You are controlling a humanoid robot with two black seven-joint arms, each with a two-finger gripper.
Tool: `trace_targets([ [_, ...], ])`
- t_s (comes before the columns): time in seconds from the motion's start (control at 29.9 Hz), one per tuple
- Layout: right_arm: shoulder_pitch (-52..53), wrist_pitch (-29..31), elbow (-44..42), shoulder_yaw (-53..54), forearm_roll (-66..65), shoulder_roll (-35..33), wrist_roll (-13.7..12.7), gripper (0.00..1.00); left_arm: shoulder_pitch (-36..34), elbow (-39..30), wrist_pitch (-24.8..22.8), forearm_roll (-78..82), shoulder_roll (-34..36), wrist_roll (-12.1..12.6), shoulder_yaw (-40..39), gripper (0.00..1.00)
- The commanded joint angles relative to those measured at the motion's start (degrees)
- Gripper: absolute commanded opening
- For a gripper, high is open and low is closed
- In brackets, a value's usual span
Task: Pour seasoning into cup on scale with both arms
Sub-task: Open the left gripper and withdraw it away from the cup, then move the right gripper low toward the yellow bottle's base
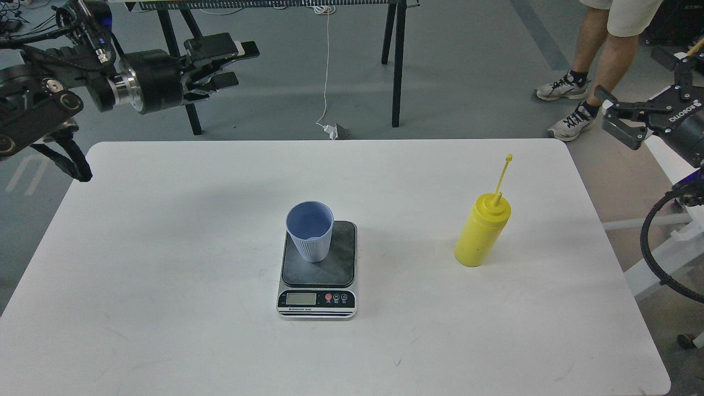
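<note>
Seasoning (482, 231) upright on table (165, 247), well below right claw (610, 110), apart

Left arm (49, 99): black jointed housings, round joint caps with small screws, a polished silver wrist ring, loose black cables. Left pincer (236, 65): black, two flat fingers on linkage bars. Right arm (685, 129): black body with white lettering, a looping black ribbed cable. Right pincer (616, 113): black, two angular fingers.
</note>
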Motion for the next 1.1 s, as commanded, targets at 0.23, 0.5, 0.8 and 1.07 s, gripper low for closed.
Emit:
trace_targets([
  [0.23,-14.6,0.0,0.6,-0.3,1.5,0.2,0.0,0.98,2.7,0.0,0.0,0.0,-2.1,0.0,-0.1,0.99],
  [0.5,-21.0,0.0,0.9,-1.3,0.5,5.1,0.0,0.98,3.8,0.0,0.0,0.0,-2.4,0.0,-0.1,0.99],
  [0.8,-21.4,0.0,0.6,-1.6,-4.8,12.9,0.0,0.98,4.6,0.0,0.0,0.0,-1.8,0.0,0.0,0.99],
  [1.07,-20.8,0.0,-0.1,-1.7,-8.5,17.3,0.0,0.98,4.9,0.0,0.0,0.0,-1.6,0.0,0.0,0.99],
])
